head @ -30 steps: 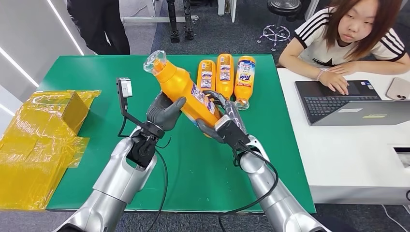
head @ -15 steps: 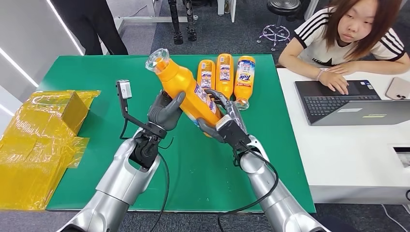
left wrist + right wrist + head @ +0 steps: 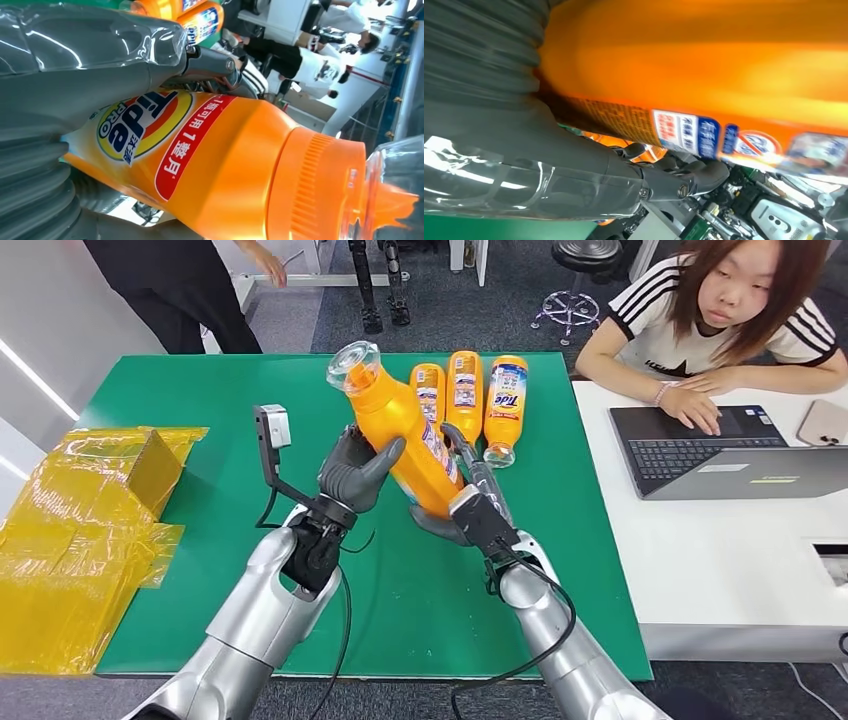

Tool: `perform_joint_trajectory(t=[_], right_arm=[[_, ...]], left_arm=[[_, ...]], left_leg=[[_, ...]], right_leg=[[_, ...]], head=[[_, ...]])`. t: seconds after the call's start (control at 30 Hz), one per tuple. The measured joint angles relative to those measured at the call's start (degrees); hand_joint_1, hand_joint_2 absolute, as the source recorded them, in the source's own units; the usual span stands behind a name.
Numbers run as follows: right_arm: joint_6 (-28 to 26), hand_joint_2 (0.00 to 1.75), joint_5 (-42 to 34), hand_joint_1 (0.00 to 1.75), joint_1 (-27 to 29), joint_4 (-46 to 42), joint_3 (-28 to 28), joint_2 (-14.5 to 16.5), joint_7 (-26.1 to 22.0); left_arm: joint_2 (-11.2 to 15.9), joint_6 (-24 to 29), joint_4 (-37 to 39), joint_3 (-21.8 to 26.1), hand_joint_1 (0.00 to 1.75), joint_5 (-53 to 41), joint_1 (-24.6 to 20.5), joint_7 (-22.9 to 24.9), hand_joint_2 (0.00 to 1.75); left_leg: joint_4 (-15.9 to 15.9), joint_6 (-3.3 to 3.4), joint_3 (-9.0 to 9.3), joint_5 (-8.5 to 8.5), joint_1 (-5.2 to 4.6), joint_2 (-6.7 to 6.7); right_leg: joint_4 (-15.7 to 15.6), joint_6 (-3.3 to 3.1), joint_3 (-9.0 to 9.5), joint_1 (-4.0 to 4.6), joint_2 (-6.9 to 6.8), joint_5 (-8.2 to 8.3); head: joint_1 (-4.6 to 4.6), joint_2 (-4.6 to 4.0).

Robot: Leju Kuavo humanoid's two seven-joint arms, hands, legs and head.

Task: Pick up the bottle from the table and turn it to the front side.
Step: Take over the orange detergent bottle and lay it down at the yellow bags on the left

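Bottle [image 3: 405, 435] | "Tide PRO" label | held by left hand [image 3: 352, 472]

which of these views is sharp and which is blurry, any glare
Head view: evenly lit and sharp, the held bottle crisp. Left wrist view: the Tide label is legible, with bright glare on the left hand. Right wrist view: the bottle's orange body is smeared soft, small print barely readable, with glare on the right hand.

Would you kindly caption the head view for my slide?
The left hand holds an orange bottle tilted above the green table.
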Motion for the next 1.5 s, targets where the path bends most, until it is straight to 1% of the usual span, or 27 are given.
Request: perform_joint_trajectory(t=[0.1, 0.2, 0.3, 0.5, 0.57, 0.67, 0.8, 0.9, 1.03, 1.1, 1.17, 1.27, 1.37, 1.5], right_arm=[[0.63, 1.75, -0.37, 0.00, 2.21, -1.95, -0.01, -0.91, -0.31], [0.68, 1.75, -0.69, 0.00, 5.96, -6.73, -0.14, -2.97, -0.68], [0.28, 1.75, -1.77, 0.00, 9.50, -13.46, -0.76, -5.59, -0.63], [-1.44, 1.75, -2.63, 0.00, 16.74, -28.78, -2.98, -10.53, -1.37], [-2.37, 1.75, -2.14, 0.00, 19.17, -33.33, -3.79, -11.58, -2.15], [-3.26, 1.75, -1.91, 0.00, 23.03, -40.20, -5.38, -12.73, -3.47], [-3.12, 1.75, -1.85, 0.00, 27.62, -48.11, -8.10, -13.78, -4.71], [-3.20, 1.75, -1.19, 0.00, 30.44, -52.53, -9.57, -14.21, -5.45], [-3.85, 1.75, 0.56, 0.00, 33.55, -56.75, -10.69, -14.59, -6.44], [-4.39, 1.75, 1.52, 0.00, 34.94, -58.32, -10.97, -14.60, -6.67], [-4.80, 1.75, 2.55, 0.00, 36.07, -59.72, -11.18, -14.60, -6.56], [-5.30, 1.75, 4.11, 0.00, 37.79, -61.92, -11.44, -14.60, -6.17], [-5.59, 1.75, 5.16, 0.00, 39.35, -63.68, -11.61, -14.60, -5.84], [-5.61, 1.75, 6.86, 0.00, 40.93, -65.62, -11.81, -14.59, -5.44]], left_arm=[[1.01, 3.40, -0.63, -0.31, 1.75, -5.09, -0.26, -2.64, 1.75], [3.48, 6.69, -1.73, -0.11, 1.75, -12.47, -0.54, -4.62, 1.75], [6.23, 10.76, -2.99, 0.15, 1.75, -22.53, -0.58, -5.92, 1.75], [11.54, 25.16, -6.66, 0.18, 1.75, -47.99, -0.04, -9.16, 1.75], [13.37, 28.22, -8.89, 0.18, 1.75, -55.72, 0.49, -8.20, 1.75], [16.71, 31.32, -13.09, 0.15, 1.75, -69.42, 1.71, -4.32, 1.75], [22.85, 30.91, -17.61, 0.15, 1.75, -85.87, 3.05, 1.33, 1.75], [27.07, 30.26, -19.67, 0.15, 1.75, -94.54, 4.39, 4.62, 1.75], [31.36, 29.10, -20.93, 0.00, 1.75, -110.50, 7.04, 10.44, 1.75], [33.03, 28.58, -20.85, -0.11, 1.75, -115.37, 8.61, 12.46, 1.75], [34.27, 27.70, -20.08, -0.19, 1.75, -117.40, 9.88, 13.45, 1.75], [35.22, 26.73, -17.15, -0.25, 1.75, -118.76, 11.37, 14.42, 1.75], [35.33, 26.22, -13.53, -0.23, 1.75, -119.25, 12.24, 14.88, 1.75], [34.96, 25.74, -7.55, -0.05, 1.75, -118.55, 11.90, 14.83, 1.75]], left_leg=[[0.00, 0.00, 0.00, 0.00, 0.00, -0.01], [-0.01, 0.00, -0.01, 0.00, 0.00, -0.04], [-0.01, 0.00, -0.03, 0.00, 0.00, -0.05], [-0.02, 0.00, -0.05, -0.02, 0.00, -0.05], [-0.02, 0.00, -0.05, -0.02, 0.00, -0.05], [-0.04, 0.00, -0.05, -0.04, 0.00, -0.02], [-0.07, 0.01, -0.03, -0.05, 0.01, 0.02], [-0.09, 0.00, -0.01, -0.04, 0.02, 0.03], [-0.11, -0.01, -0.01, -0.04, 0.01, 0.05], [-0.11, -0.02, -0.01, -0.06, 0.01, 0.10], [-0.10, -0.03, -0.01, -0.07, 0.01, 0.10], [-0.10, -0.04, -0.01, -0.08, 0.00, 0.09], [-0.10, -0.05, -0.01, -0.09, 0.01, 0.10], [-0.10, -0.05, 0.00, -0.09, 0.01, 0.10]], right_leg=[[0.00, 0.00, 0.00, 0.00, -0.02, 0.00], [0.01, 0.00, 0.00, 0.00, -0.04, 0.00], [0.01, 0.00, -0.01, 0.00, -0.04, -0.01], [-0.01, 0.00, -0.01, 0.00, -0.05, -0.02], [-0.01, 0.00, 0.00, 0.00, -0.05, -0.02], [-0.01, 0.00, -0.01, 0.00, -0.03, -0.03], [0.00, -0.01, -0.02, 0.00, -0.01, -0.04], [0.01, -0.02, -0.02, 0.01, -0.01, -0.05], [0.01, -0.03, -0.01, 0.02, 0.01, -0.08], [0.00, -0.03, -0.02, 0.01, 0.06, -0.08], [-0.02, -0.03, -0.03, 0.01, 0.06, -0.10], [-0.03, -0.03, -0.02, 0.01, 0.05, -0.11], [-0.03, -0.03, -0.02, 0.01, 0.05, -0.11], [-0.03, -0.03, -0.03, 0.01, 0.06, -0.11]], head=[[0.01, 0.00], [-0.01, 0.00], [0.00, 0.00], [0.00, 0.00], [0.00, 0.00], [0.01, 0.00], [0.00, 0.00], [-0.01, 0.00], [0.01, 0.00], [0.00, 0.00], [0.01, 0.00], [0.00, 0.00], [0.00, 0.00], [0.00, 0.00]])
